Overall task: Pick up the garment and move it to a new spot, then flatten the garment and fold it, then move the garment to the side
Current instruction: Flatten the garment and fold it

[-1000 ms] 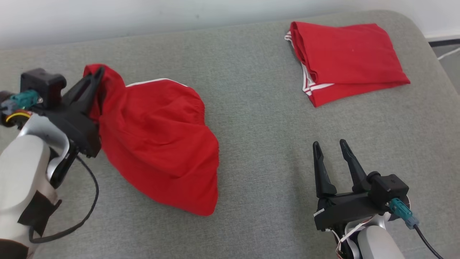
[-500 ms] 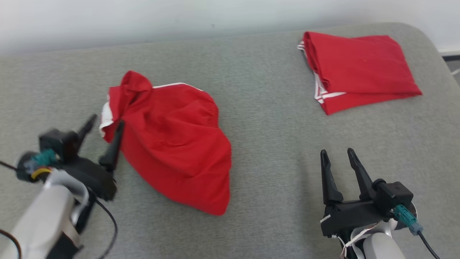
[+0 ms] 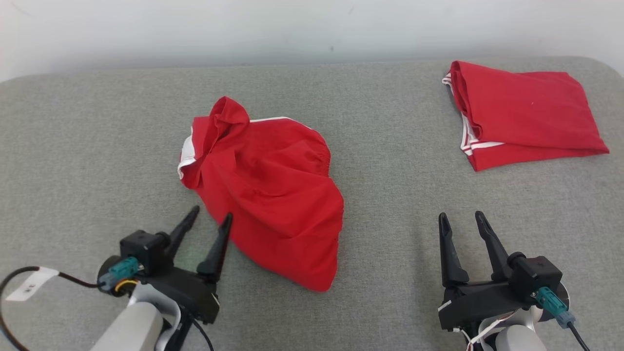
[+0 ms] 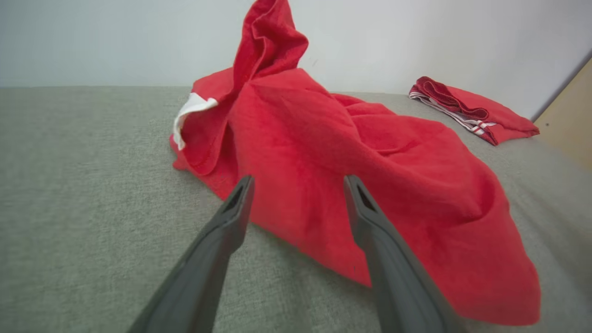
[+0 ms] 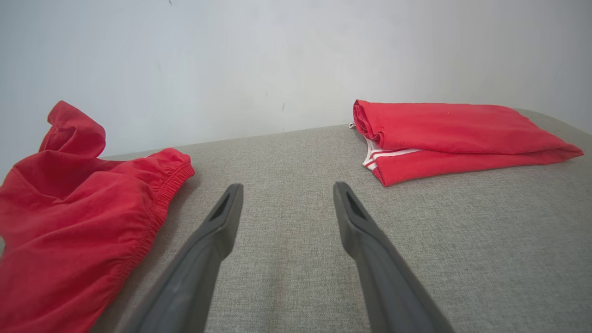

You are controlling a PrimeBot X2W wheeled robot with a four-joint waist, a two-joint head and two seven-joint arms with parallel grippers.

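Observation:
The garment [image 3: 268,190] is a red pair of shorts with white trim, lying crumpled at the middle of the grey surface [image 3: 97,146]; one corner stands up in a peak [image 4: 268,41]. It also shows in the left wrist view [image 4: 351,175] and in the right wrist view [image 5: 69,222]. My left gripper [image 3: 211,217] is open and empty, at the lower left, just short of the garment's near left edge. At the lower right my right gripper [image 3: 460,218] is open too, holding nothing, well right of the garment.
A second red garment [image 3: 524,114], folded flat with white stripes, lies at the far right [image 5: 453,138]. A pale wall [image 3: 292,29] runs behind the surface. A cable with a white tag [image 3: 29,282] trails at the lower left.
My left gripper has let go of the garment's corner and drawn back toward me. The garment has dropped onto the surface. The head camera has shifted, so the whole scene sits lower and further right.

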